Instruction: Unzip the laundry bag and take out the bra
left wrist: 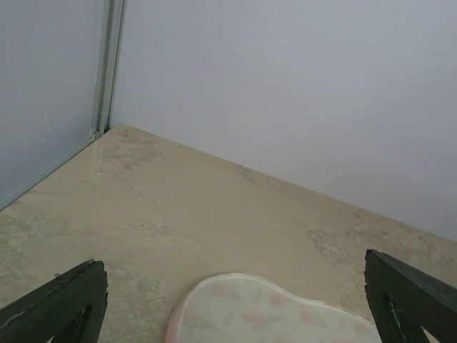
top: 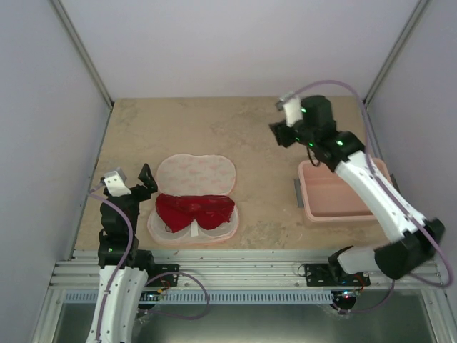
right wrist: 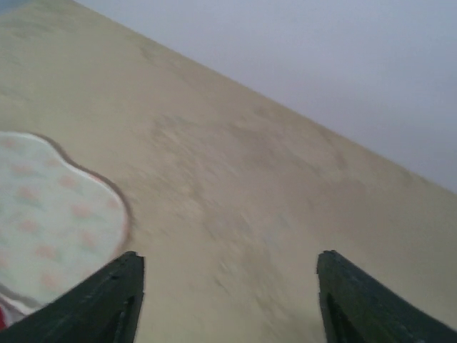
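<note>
**While the case lies unzipped, both grippers hang empty**

Seen from above, the laundry bag [top: 196,174] lies unzipped on the left half of the table [top: 257,128], folded out flat like a clamshell. Its printed lid is thrown back toward the far side. Its near half holds the bra [top: 195,210], dark red, with both cups spread side by side inside the pink zip rim.

Only the top view gives that whole picture. It also shows the pink tub [top: 341,191] on the right side, well apart from the case, with the right arm reaching across above it.

Just left of the case hangs the left gripper [top: 145,181], raised well above the table and not touching the rim. Its own camera settles the jaws: the 2 dark fingers sit at opposite edges of the picture, spread wide, with nothing between them. That camera looks past the far lobes of the lid to bare table and the far left corner of the walls.

Raised over the far right of the table, beyond the tub, is the right gripper [top: 280,134], well apart from the case. Its wrist picture is blurred, yet the 2 fingers show clearly apart and empty. The lid's edge shows at left there, with a sliver of red at the bottom corner.
</note>
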